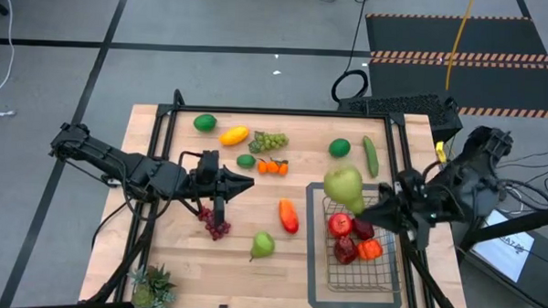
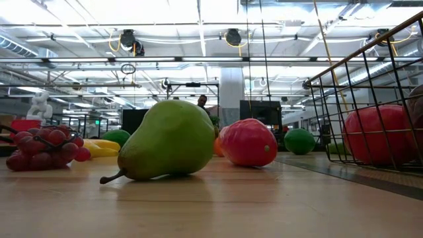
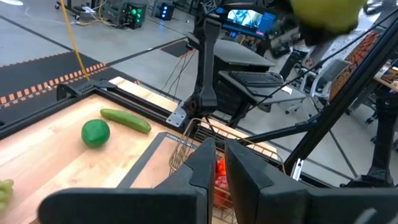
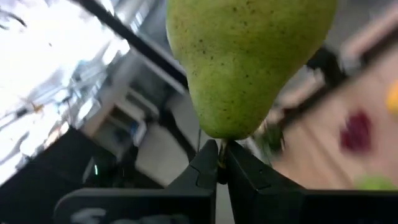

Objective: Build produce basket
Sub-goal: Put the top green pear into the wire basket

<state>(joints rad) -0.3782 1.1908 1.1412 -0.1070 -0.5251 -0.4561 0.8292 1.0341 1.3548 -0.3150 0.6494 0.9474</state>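
Both grippers are closed: right gripper [image 4: 217,163] pinching a pear's [image 4: 249,62] half-hidden stem, left gripper [image 3: 216,163] empty.

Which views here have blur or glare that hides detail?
Right wrist view: the held pear is sharp, the table and fruit behind it smeared. Low view: ceiling lights glare and the basket at the edge is soft. High view: even light, crisp.
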